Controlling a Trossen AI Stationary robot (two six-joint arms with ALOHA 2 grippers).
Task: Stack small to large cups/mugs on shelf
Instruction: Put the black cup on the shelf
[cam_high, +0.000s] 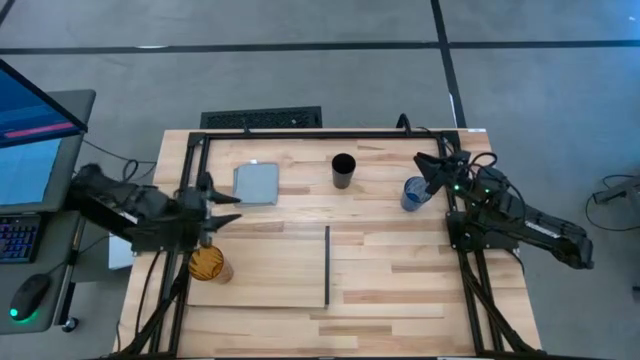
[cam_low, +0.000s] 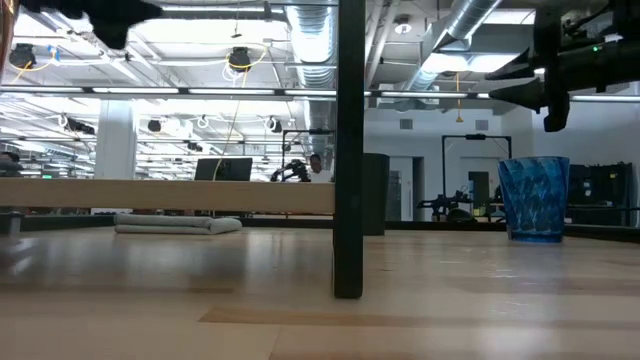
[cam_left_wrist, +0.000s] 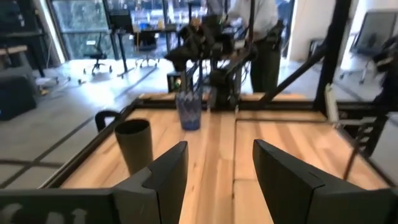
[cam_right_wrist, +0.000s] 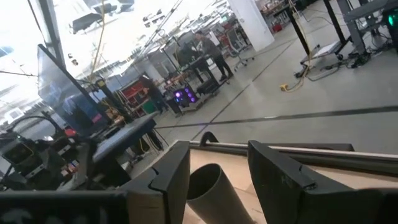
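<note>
The amber cup (cam_high: 208, 263) stands on the pale shelf (cam_high: 270, 275), near its left end; a thin black strip (cam_high: 327, 265) runs along the shelf's right end. The black cup (cam_high: 343, 170) stands on the table at the far middle. The blue cup (cam_high: 413, 194) stands at the far right. My left gripper (cam_high: 228, 207) hangs open at the table's left, above the amber cup's far side, fingers level and pointing right; past them I see the black cup (cam_left_wrist: 134, 144) and the blue cup (cam_left_wrist: 188, 111). My right gripper (cam_high: 428, 172) is open, above the blue cup (cam_low: 533, 198) and clear of it.
A grey-blue square pad (cam_high: 257, 183) lies flat at the far left of the table. A black frame (cam_high: 300, 133) runs along the far and side edges. In the low view a black upright (cam_low: 348, 150) stands mid-table. A person (cam_left_wrist: 258, 25) stands beyond the table.
</note>
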